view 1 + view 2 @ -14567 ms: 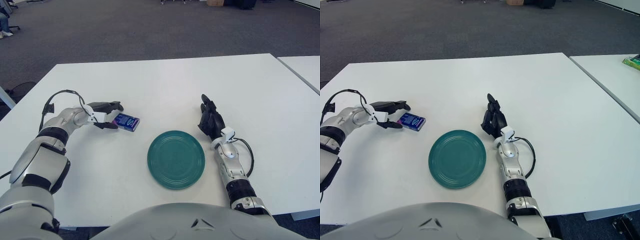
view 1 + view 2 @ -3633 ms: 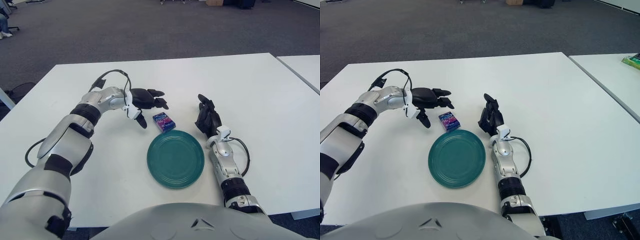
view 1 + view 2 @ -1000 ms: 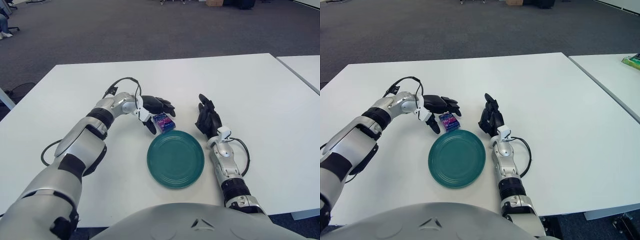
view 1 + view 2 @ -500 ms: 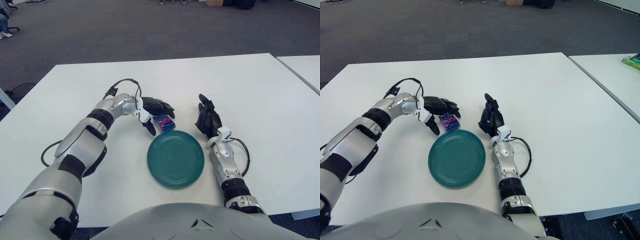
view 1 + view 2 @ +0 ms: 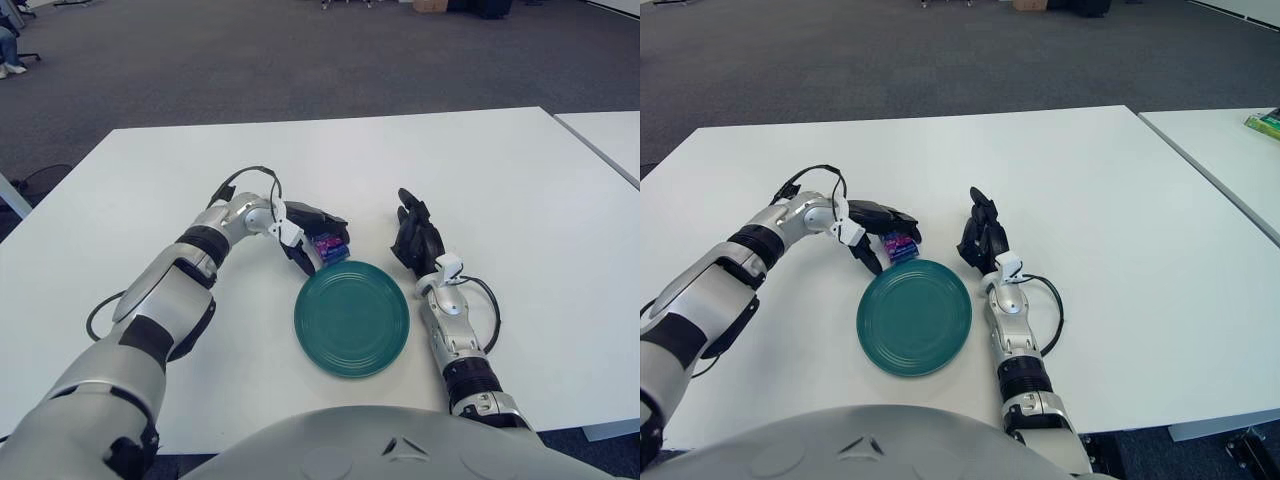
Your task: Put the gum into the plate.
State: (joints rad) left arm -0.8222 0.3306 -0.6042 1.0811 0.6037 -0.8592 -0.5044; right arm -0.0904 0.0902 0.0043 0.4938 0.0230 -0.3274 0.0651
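The gum (image 5: 328,246) is between the left hand's open thumb and fingers at the plate's (image 5: 352,318) 11 o'clock edge; the right hand (image 5: 417,240), fingers relaxed, is seen at 2 o'clock.

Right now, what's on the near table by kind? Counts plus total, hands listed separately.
Gum pack: 1, at the plate's far-left rim, left hand open around it
Green plate: 1, nothing in it
Total items: 2
Robot hands: 2; the right hand shows just right of the plate
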